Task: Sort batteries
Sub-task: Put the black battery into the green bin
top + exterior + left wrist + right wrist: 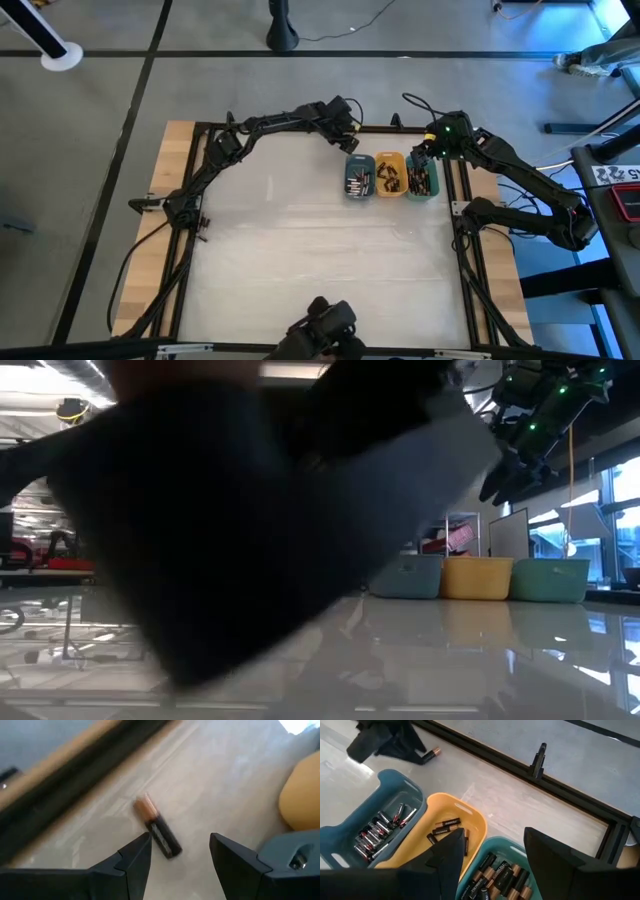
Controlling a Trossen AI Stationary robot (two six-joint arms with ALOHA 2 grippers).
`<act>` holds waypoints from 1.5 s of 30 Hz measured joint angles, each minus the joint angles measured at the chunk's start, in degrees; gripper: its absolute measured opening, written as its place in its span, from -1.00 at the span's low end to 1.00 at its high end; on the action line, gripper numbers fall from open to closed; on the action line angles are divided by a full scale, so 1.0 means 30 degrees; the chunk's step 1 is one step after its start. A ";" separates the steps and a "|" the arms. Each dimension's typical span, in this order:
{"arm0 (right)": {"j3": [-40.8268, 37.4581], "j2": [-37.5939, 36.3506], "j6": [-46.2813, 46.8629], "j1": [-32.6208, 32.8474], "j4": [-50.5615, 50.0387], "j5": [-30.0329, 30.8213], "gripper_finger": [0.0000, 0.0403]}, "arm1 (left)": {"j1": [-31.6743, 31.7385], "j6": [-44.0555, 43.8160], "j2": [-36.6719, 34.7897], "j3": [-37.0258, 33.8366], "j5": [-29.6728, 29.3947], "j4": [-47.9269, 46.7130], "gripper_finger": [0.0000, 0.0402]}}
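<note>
The left gripper is hovering with jaws apart over a lone black, copper-tipped cylindrical battery lying on the pale counter near its back rail. The right gripper is hanging open and empty above the orange plastic tray and green plastic tray, which are holding more batteries beside the blue tray.

Three trays in row nr far table edge: blue tray, orange tray, green tray, batteries inside. Left gripper just behind blue; right gripper over green.
</note>
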 joint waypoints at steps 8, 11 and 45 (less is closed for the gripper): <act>0.0000 0.0000 -0.0126 0.0000 -0.1105 0.0018 0.03 | 0.0831 -0.0120 -0.0379 0.1123 0.1289 -0.0016 -0.05; 0.0000 0.0000 -0.0416 -0.0002 -0.1052 0.0020 0.03 | 0.0886 -0.0910 -0.0408 0.1612 0.1530 0.0363 -0.05; 0.0000 0.0000 -0.0377 -0.0007 -0.0598 -0.0044 0.03 | 0.1746 -0.0505 0.0393 0.1676 0.3215 -0.1455 -0.99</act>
